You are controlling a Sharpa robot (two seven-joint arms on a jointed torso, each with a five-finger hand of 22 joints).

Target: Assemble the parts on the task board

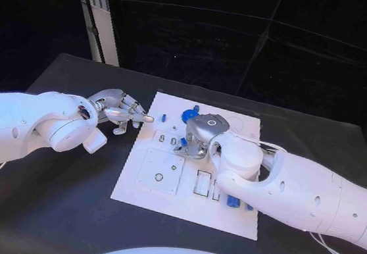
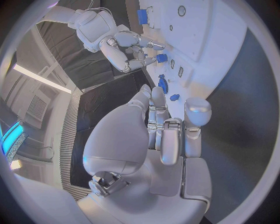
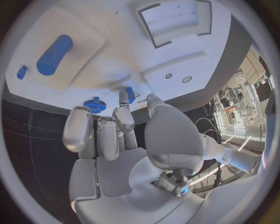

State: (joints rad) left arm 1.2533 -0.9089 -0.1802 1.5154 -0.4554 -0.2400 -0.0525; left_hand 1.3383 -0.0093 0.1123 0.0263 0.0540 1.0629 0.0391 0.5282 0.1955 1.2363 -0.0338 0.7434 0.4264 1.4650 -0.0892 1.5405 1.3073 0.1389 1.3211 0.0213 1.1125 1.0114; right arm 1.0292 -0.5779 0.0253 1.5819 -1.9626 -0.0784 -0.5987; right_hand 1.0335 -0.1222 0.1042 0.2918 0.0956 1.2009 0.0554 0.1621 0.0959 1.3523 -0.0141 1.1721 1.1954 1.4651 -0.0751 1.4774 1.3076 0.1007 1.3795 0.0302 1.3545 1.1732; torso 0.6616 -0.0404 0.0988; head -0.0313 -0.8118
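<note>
Over the white task board (image 1: 186, 197) at mid-table, the right hand (image 1: 196, 136) holds its empty fingertips near a small blue part (image 2: 161, 58), while the left hand (image 1: 117, 110) hovers empty, fingers apart, beside the board's edge.

Both white arms reach inward from opposite sides. Left hand (image 1: 117, 110): held low, fingers loosely curled and apart, nothing in its grasp. Right hand (image 1: 196, 136): angled downward, nothing pinched between thumb and fingertips (image 3: 125, 99), the other fingers extended
</note>
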